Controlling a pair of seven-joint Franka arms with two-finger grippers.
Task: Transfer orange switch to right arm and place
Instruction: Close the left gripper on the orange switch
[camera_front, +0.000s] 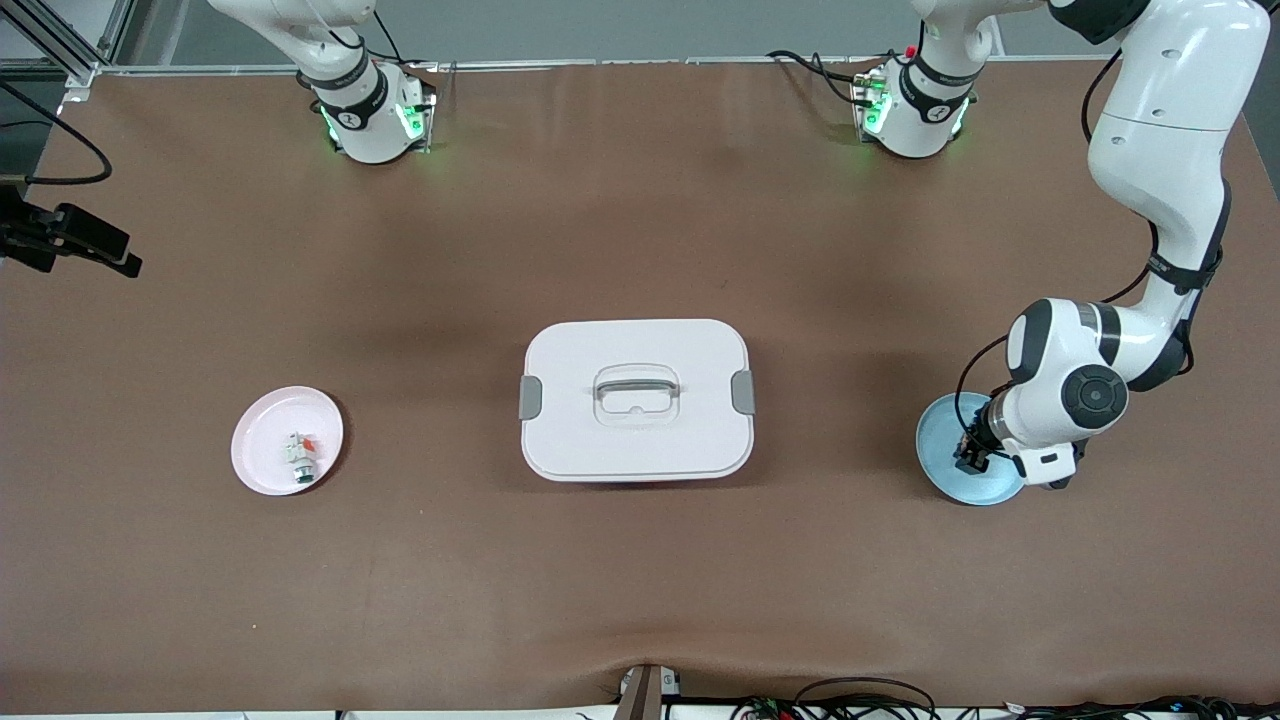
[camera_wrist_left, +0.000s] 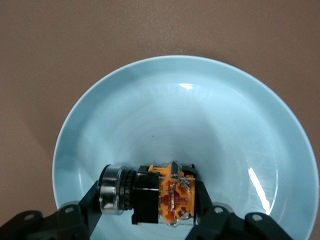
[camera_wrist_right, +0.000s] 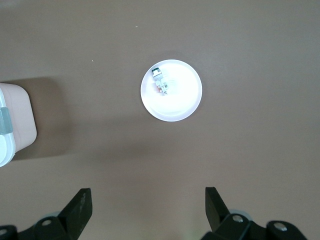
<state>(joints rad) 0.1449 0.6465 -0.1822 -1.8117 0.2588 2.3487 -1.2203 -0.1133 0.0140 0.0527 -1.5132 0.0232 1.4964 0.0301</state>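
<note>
**Left gripper on the switch in the blue plate**

Down at the left arm's end of the table, the left gripper (camera_front: 972, 462) is low in the blue plate (camera_front: 938, 440), and its 2 fingers (camera_wrist_left: 87, 202) are closing on the orange switch (camera_wrist_left: 152, 195). The switch lies on its side in the plate, long axis running across the gap from finger to finger: silver-ringed cap at one finger, black body in the middle, orange end with copper contacts at the other.

Level with it in mid-table sits the white lidded box (camera_front: 636, 398), grey clips at both ends, handle flat on top. Toward the right arm's end, the pink plate (camera_front: 262, 450) holds a small white-and-green part (camera_front: 300, 458) with a red bit.

The right gripper (camera_wrist_right: 147, 207) waits high over bare table near that pink plate, fingers spread wide, nothing between them.

The surface is a plain brown mat. Both arm bases stand along the farthest edge, green lights glowing.
</note>
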